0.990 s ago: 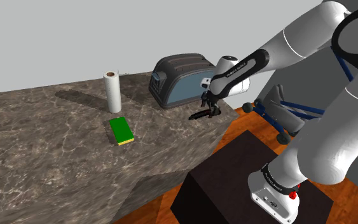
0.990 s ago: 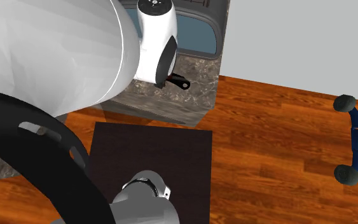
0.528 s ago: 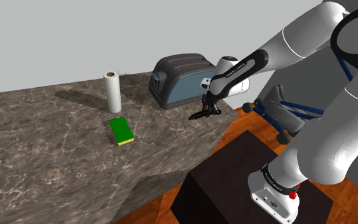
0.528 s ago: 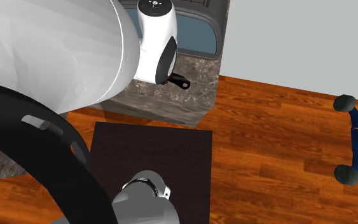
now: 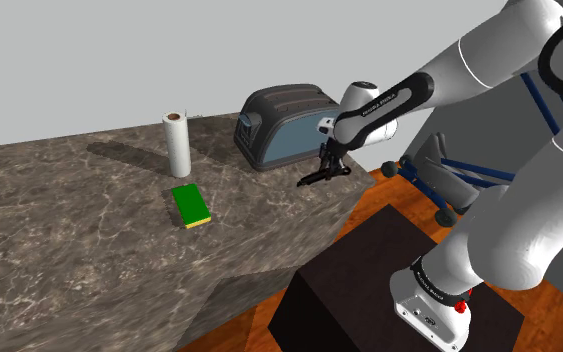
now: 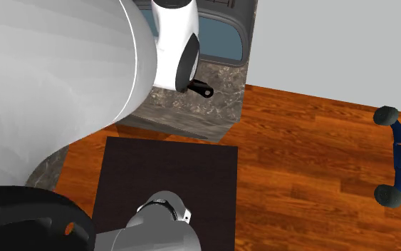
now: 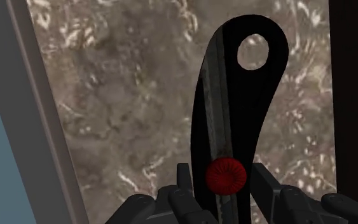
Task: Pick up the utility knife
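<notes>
Claw [image 7: 224,186] clamped around black utility knife [image 7: 231,114] over mottled brown counter [image 5: 89,230]; wood floor [image 6: 313,164].

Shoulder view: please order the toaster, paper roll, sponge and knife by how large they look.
1. toaster, clearly largest.
2. paper roll and sponge: about alike, so not ranked.
3. knife, clasped in the hand, smallest.

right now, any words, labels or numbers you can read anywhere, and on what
No text is readable.
White marks on the arm's dark wrist band: too small to read.
Marks on the arm's base ring: too small to read.
utility knife, toaster: no lettering shows.
</notes>
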